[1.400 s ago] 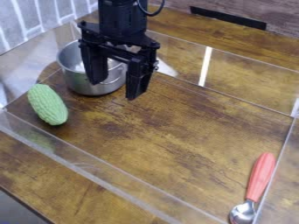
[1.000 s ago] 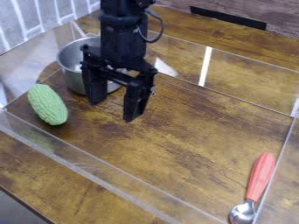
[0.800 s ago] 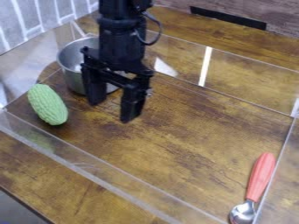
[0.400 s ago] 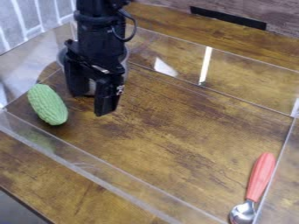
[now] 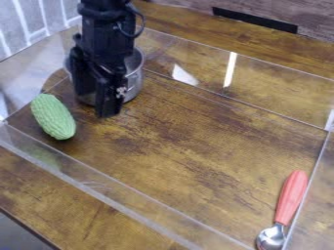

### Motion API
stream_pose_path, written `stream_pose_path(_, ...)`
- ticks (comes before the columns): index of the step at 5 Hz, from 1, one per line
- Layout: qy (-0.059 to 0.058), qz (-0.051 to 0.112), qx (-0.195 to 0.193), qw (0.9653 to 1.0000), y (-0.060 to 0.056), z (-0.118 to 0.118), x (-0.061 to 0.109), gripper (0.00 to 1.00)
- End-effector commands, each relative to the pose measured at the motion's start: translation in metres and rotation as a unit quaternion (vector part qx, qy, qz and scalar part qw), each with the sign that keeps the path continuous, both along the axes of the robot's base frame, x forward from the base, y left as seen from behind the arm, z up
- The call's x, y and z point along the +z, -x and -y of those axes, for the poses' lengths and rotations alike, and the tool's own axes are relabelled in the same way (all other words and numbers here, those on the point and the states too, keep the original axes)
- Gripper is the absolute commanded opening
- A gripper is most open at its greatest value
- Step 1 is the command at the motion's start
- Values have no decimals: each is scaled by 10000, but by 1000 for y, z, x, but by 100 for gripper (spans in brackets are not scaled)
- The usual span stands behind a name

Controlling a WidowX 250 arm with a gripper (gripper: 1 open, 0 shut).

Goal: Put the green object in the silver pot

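The green object is a bumpy light-green oval lying on the wooden table at the left. My gripper hangs just to its right, a short gap away, fingers pointing down and open with nothing between them. The silver pot stands behind the gripper and is mostly hidden by the black arm; only part of its shiny side shows.
A clear plastic wall rings the work area, running low along the front and left. A metal spoon with a red handle lies at the front right. Bare wood spreads between the gripper and the spoon.
The gripper has moved left and slightly forward, from in front of the pot to just right of the green object. It stayed open. The green object and spoon have not moved.
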State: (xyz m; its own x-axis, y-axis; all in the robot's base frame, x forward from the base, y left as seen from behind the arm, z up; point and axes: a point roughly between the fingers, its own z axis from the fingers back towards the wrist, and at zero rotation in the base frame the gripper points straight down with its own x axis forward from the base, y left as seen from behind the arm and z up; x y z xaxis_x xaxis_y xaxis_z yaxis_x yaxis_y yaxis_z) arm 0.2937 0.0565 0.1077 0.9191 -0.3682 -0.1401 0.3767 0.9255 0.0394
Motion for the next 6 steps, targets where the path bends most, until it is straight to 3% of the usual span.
stream_pose_path(1, -211, 311, -672, 9970, -14, -25, 21, 100)
stream_pose_path(2, -418, 435, -1375, 9887, -10, -49, 23, 100)
stream_pose_path(3, -633, 643, -1879, 9780, -2, -75, 19, 100)
stream_pose_path(4, -836, 822, -2384, 9641, 5, -88, 13, 100)
stream_pose_path(5, -887, 1019, -3056, 9425, 3, -93, 2, 100)
stream_pose_path(6, -921, 1200, -3380, 9289, 2, -91, -14, 100)
